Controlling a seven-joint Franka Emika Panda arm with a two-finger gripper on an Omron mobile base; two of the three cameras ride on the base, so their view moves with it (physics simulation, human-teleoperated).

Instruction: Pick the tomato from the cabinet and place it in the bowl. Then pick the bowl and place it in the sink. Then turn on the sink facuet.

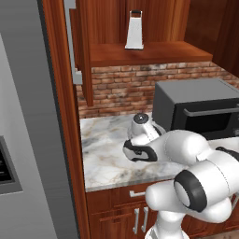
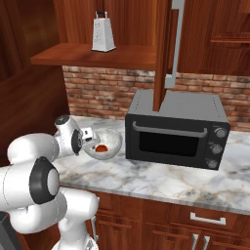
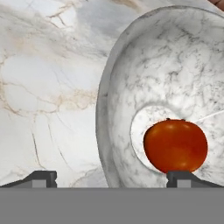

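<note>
With the tomato (image 3: 175, 145) resting inside the bowl (image 3: 131, 87) just under the wide-open, empty claw (image 3: 112, 178), the stiff, smooth, likely slippery bowl looked best gripped across its near rim.

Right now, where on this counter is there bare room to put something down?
Bare marble lies left of the bowl, running toward the wooden cabinet side panel, and along the counter front edge before the microwave. It is crowded where the bowl holding the tomato sits close beside the microwave, with the open pincer over the bowl's rim.
</note>
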